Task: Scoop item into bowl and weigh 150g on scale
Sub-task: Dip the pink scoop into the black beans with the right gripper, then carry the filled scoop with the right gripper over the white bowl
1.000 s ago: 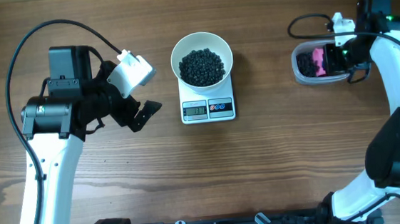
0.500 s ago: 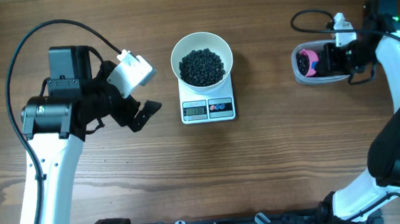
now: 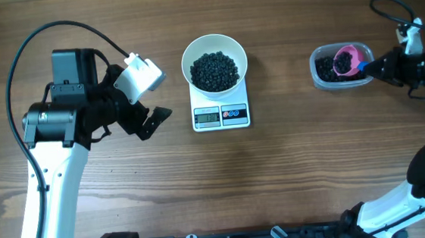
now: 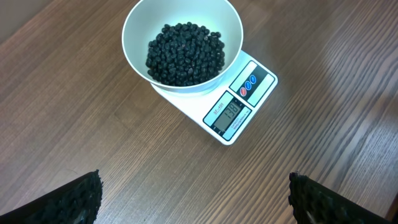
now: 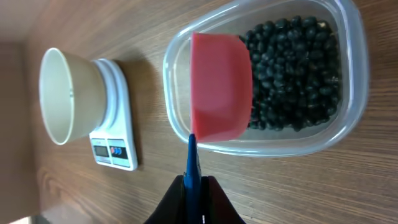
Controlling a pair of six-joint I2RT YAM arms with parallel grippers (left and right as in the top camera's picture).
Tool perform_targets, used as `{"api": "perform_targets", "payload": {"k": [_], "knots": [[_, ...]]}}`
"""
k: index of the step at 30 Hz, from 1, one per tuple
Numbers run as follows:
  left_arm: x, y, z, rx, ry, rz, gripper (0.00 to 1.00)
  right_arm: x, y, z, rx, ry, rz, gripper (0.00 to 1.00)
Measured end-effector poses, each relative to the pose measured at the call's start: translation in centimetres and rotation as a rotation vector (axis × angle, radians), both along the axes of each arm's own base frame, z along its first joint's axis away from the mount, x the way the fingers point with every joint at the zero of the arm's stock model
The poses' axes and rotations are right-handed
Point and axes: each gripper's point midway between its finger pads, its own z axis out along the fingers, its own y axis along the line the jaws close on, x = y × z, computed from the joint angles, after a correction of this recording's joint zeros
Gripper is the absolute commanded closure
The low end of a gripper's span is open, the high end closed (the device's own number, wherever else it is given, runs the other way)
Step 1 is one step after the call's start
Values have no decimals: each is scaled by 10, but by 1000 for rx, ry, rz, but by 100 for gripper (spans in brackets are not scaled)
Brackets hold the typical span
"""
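Bowl (image 3: 213, 47) sits on scale (image 3: 221, 115), mid-bench (image 3: 293, 173), with a heap of beans (image 3: 215, 72) in it; display digits readable in left wrist view. Left jaws wide open, empty, hovering left of scale. Right jaws clamped on blue handle (image 5: 192, 158) of pink scoop (image 3: 345, 60). Scoop head is inside tub (image 3: 322, 80) at right, more beans there.

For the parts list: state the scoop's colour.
The scoop has a pink cup and a blue handle, clearest in the right wrist view.
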Motion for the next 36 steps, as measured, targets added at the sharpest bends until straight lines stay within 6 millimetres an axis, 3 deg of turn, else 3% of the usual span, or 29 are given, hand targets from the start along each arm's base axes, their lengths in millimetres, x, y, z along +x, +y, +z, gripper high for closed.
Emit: {"api": "perform_targets", "payload": {"k": [10,15,18,28,33,36], "knots": [[0,0,0,0,0,0,0,15,29,43,260,-191,40,96],[0,0,0,0,0,0,0,19,48,49,293,-211,88,96],[0,0,0,0,0,0,0,28,75,50,287,-232,163,96],[0,0,0,0,0,0,0,53,195,65,268,-289,408,96],[0,0,0,0,0,0,0,51,238,70,218,-284,484,96],[0,0,0,0,0,0,0,56,254,78,143,-311,506,96]]}}
